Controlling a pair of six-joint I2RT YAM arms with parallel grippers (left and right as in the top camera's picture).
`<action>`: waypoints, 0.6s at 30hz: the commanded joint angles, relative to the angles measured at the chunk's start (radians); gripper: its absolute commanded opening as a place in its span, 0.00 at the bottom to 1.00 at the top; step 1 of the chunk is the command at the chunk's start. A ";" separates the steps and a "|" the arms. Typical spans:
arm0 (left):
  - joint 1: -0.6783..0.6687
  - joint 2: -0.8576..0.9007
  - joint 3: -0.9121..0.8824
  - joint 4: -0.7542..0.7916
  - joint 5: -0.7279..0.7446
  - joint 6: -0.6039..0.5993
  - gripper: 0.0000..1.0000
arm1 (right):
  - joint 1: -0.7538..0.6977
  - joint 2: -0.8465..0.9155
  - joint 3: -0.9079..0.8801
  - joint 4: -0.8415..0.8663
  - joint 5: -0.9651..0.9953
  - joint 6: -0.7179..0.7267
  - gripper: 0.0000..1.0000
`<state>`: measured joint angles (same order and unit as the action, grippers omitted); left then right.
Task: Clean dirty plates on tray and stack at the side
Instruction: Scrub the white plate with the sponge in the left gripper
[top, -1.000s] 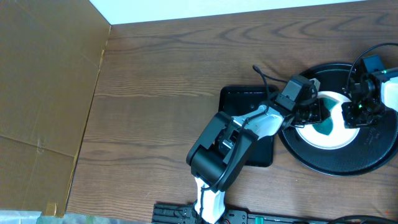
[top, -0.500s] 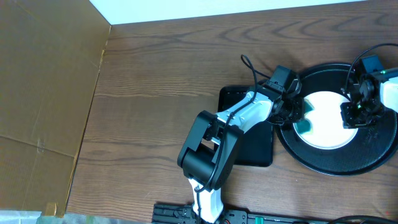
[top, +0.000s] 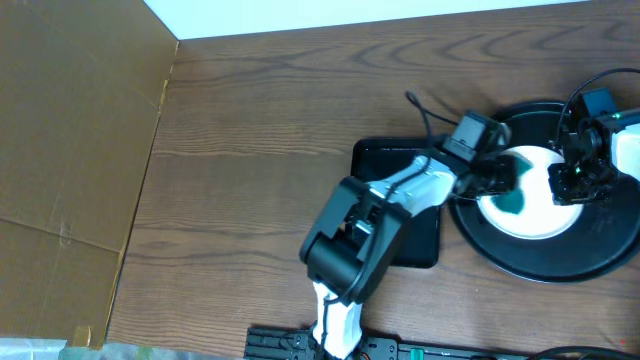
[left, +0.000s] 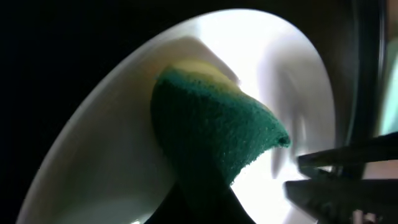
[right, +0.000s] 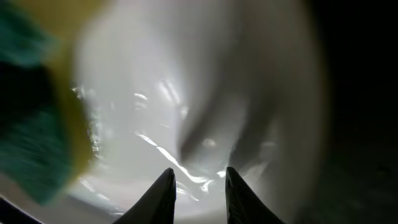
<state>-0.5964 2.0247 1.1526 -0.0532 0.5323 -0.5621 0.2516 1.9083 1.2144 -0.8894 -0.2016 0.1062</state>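
While the left arm stretches from the counter's (top: 260, 120) near edge toward its right side, the left end effector (top: 503, 185) is clamped on a folded green sponge (top: 513, 203) and presses it onto the plate (top: 535, 218). That plate lies flat inside the tray (top: 530, 262), which sits at the counter's right edge. The sponge touches the plate's left half, just inside its edge. In the left wrist view the sponge (left: 217, 124) juts up from the bottom as a rounded green wedge with a thin yellow layer along its top, its tip bearing on the glossy white plate (left: 112, 168). Across the plate, the right end effector (top: 572, 182) sits at the plate's right edge, inside the tray's rim. Its wrist view shows the end effector (right: 199, 183) with its two dark fingers (right: 163, 193) standing narrowly apart, the tips low over the shiny plate (right: 205, 93), and the blurred sponge (right: 31, 143) at the left of that view. Whether those fingers pinch the plate or merely touch it cannot be told. A small tray (top: 385, 160), black and rectangular, lies just left of the round one, near the counter's middle, and is largely covered by the left arm. A brown cardboard sheet (top: 70, 150) covers the counter's left edge.
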 joint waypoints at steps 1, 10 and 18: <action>-0.060 0.084 -0.027 -0.005 0.043 -0.065 0.07 | 0.002 0.003 0.000 0.000 0.010 0.013 0.23; 0.009 0.083 -0.027 -0.074 0.032 -0.006 0.07 | -0.056 -0.126 0.010 -0.021 0.014 0.013 0.19; 0.106 0.065 -0.026 -0.177 0.024 0.082 0.07 | -0.119 -0.160 -0.002 -0.030 0.037 0.012 0.25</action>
<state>-0.5255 2.0403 1.1725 -0.1722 0.6601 -0.5468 0.1432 1.7325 1.2152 -0.9195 -0.1795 0.1146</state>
